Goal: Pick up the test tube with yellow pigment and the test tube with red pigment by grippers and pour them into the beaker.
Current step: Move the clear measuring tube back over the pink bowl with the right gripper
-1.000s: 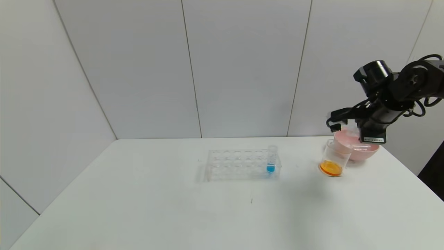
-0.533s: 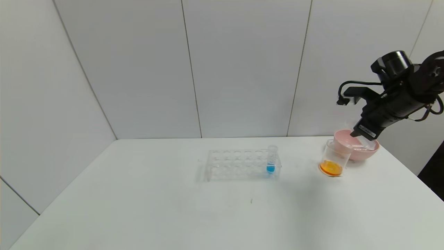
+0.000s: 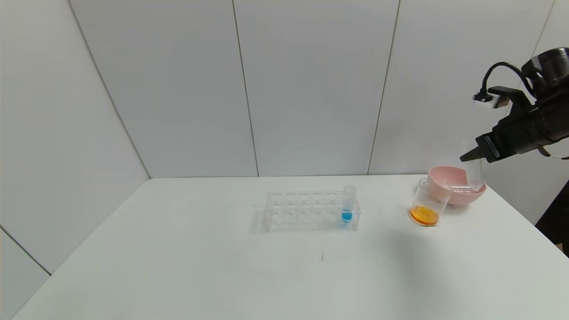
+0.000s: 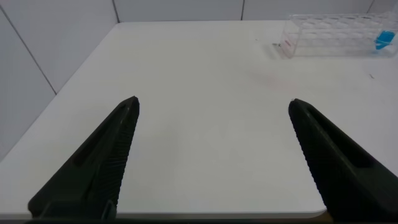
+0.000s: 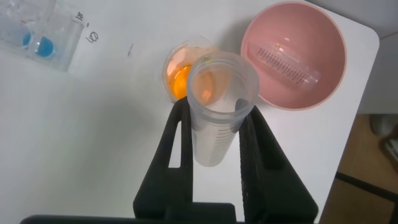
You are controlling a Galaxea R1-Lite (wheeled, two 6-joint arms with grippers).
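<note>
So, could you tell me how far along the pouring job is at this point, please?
Done: the beaker holds orange liquid, and one emptied tube lies in the pink bowl. In hand: the right gripper, raised above the bowl, is shut on a second tube that looks empty. Left: setting that tube down. The left gripper is open, idle over the table.

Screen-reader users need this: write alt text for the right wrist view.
The right gripper is shut on an empty test tube, above a beaker holding orange liquid. Beside the beaker, a pink bowl holds another empty tube.
</note>
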